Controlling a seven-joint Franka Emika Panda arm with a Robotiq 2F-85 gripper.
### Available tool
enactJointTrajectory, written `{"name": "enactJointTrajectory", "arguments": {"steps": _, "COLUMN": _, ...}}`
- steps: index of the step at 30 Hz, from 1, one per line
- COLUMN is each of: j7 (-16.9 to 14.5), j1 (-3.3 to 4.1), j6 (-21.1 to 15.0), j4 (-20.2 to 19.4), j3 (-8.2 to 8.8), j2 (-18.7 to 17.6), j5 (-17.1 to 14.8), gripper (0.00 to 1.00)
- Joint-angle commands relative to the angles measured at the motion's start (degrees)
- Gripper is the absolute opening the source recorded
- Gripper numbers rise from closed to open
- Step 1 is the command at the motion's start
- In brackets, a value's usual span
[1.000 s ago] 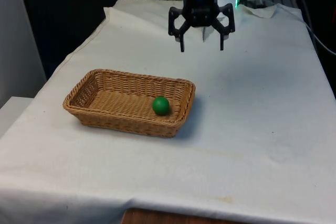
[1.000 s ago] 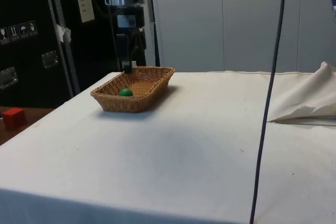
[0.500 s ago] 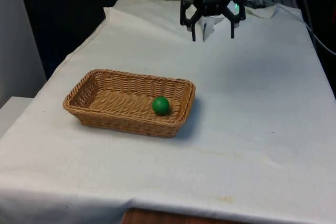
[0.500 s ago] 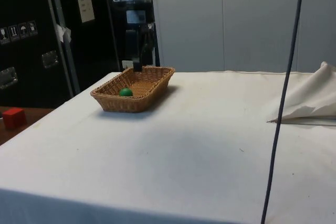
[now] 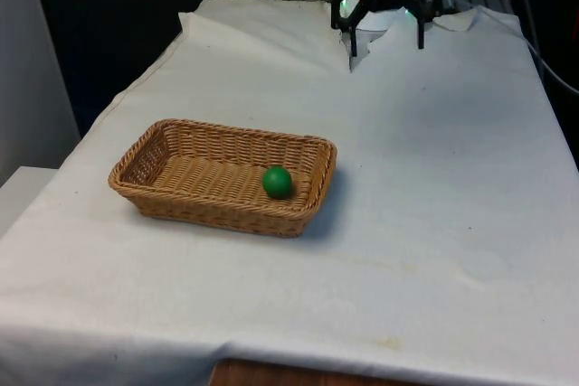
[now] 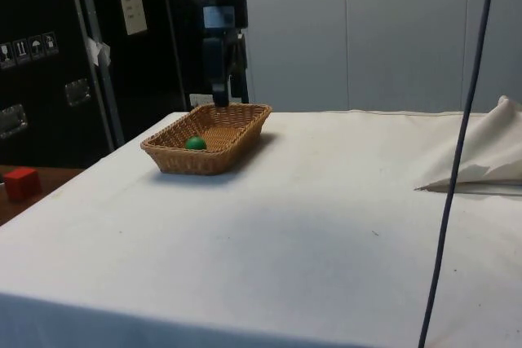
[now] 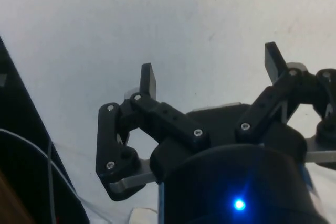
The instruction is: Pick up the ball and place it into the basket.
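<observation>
Jaws (image 5: pixel 386 42) spread, holding nothing; one ball (image 5: pixel 277 181) in one basket (image 5: pixel 145 194).

This place looks like a robotics laboratory and not a home. A long table covered with a plain white cloth (image 6: pixel 310 226) stands between black curtains (image 5: pixel 118 15) and tall dark cabinets with small white handling labels (image 6: pixel 33 46). Thin black cables (image 6: pixel 461 160) hang down freely, and pale grey wall panels (image 6: pixel 383 30) stand behind.
</observation>
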State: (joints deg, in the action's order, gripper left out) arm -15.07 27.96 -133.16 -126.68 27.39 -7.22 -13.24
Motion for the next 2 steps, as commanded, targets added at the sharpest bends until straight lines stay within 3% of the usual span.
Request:
{"name": "enactJointTrajectory", "arguments": {"steps": 1, "j7": 0.52, "j1": 0.11, "j6": -0.46, "j4": -0.40, "j3": 0.06, "j2": 0.29, "j5": 0.57, "gripper": 1.00}}
{"name": "enactJointTrajectory", "arguments": {"steps": 2, "j7": 0.00, "j1": 0.00, "j6": 0.00, "j4": -0.06, "j3": -0.06, "j2": 0.00, "j5": 0.00, "gripper": 1.00}}
